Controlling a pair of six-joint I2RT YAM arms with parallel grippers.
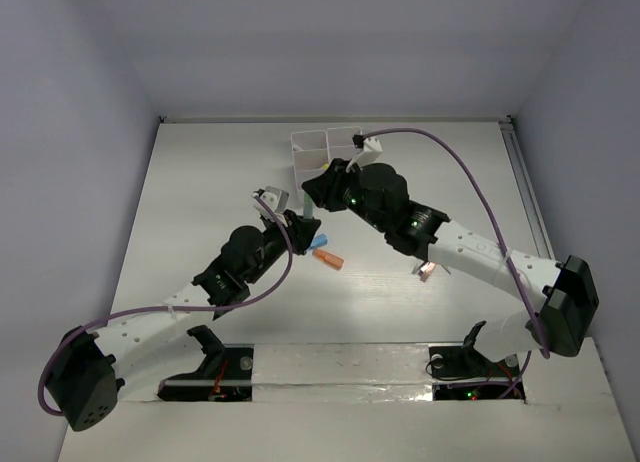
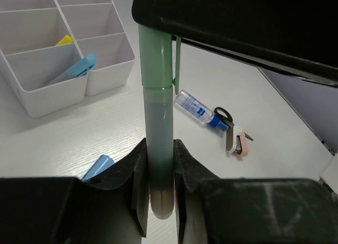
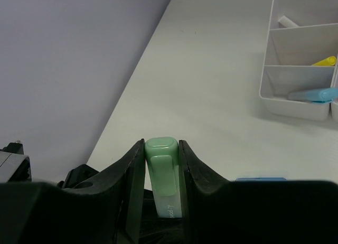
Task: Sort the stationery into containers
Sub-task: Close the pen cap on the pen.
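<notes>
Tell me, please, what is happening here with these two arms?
Both arms grip one pale-green plastic marker: the left gripper is shut on its barrel, the right gripper on its capped end. The white plastic compartmented organizer holds a blue marker and a small yellow item. A clear blue-labelled tube and black-handled scissors lie on the table, unsorted.

Pale-green marker (image 2: 158, 122), white organizer (image 2: 108, 75)

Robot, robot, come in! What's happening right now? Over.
Left claw and right claw both shut on pale-green plastic marker. Marker not in white plastic organizer yet. Path looks clear.
</notes>
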